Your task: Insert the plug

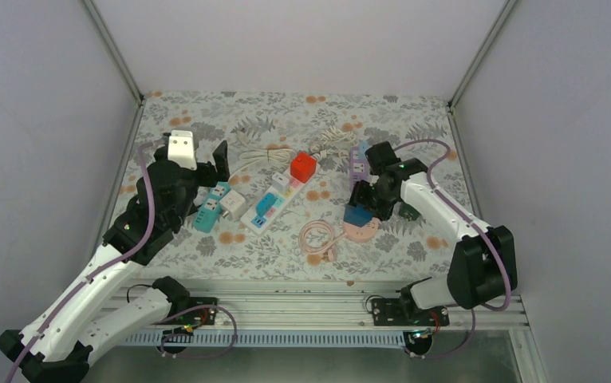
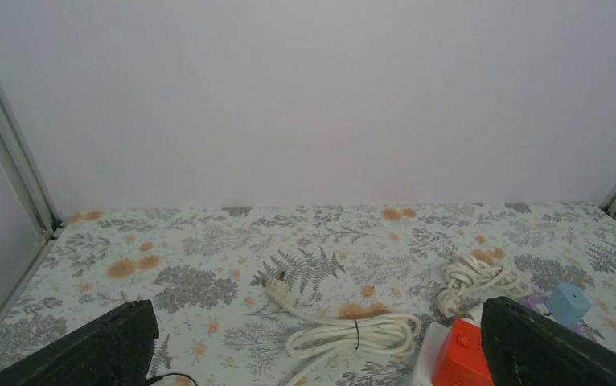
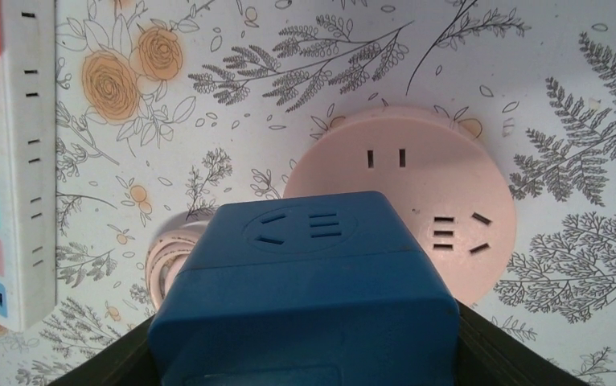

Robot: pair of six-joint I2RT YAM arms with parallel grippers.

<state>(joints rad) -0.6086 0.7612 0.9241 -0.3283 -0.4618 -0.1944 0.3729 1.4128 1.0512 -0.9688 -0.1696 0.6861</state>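
Observation:
My right gripper [image 1: 360, 209] is shut on a dark blue cube plug adapter [image 3: 305, 293], also seen from above [image 1: 356, 215]. It holds the adapter just over the near-left part of a round pink socket hub [image 3: 425, 193], which lies on the floral mat [image 1: 363, 231]. The hub's slots on its far and right parts show; the adapter hides the rest. My left gripper [image 1: 206, 163] is open and empty, raised at the back left, its black fingers [image 2: 554, 346] wide apart.
A long white power strip [image 1: 274, 201] with coloured sockets carries a red cube adapter [image 1: 303, 167]. Teal adapters [image 1: 210, 209] lie left of it. White coiled cables [image 2: 369, 334] lie behind. A pink coiled cable [image 1: 318, 238] and a purple adapter [image 1: 358, 163] are near the hub.

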